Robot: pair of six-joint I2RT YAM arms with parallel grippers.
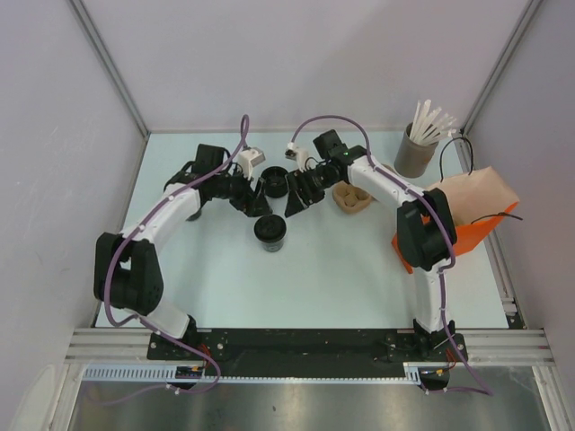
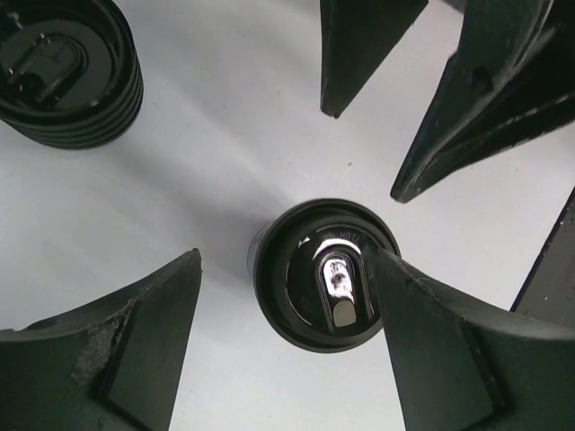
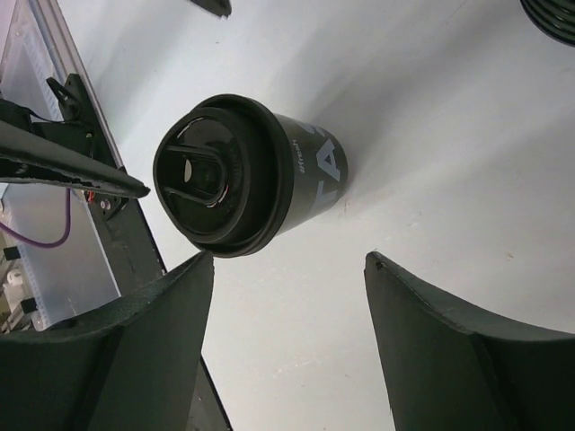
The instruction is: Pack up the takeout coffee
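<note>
The takeout coffee (image 1: 269,231) is a small black cup with a round black lid, standing upright mid-table. In the left wrist view the cup (image 2: 322,274) sits below and between the fingers of my open left gripper (image 2: 287,260), close to the right finger (image 2: 422,341); I cannot tell whether they touch. My left gripper (image 1: 259,205) hovers just behind the cup. My right gripper (image 1: 295,199) is open and empty beside it. In the right wrist view the cup (image 3: 243,175) shows white letters, ahead of the right gripper (image 3: 287,259).
A stack of black lids (image 1: 274,180) stands behind both grippers and shows in the left wrist view (image 2: 67,67). A brown pulp holder (image 1: 352,196) lies right of them. A grey tub of white sticks (image 1: 415,148) stands far right. An orange bag (image 1: 458,235) with brown paper (image 1: 476,190) lies at the right edge.
</note>
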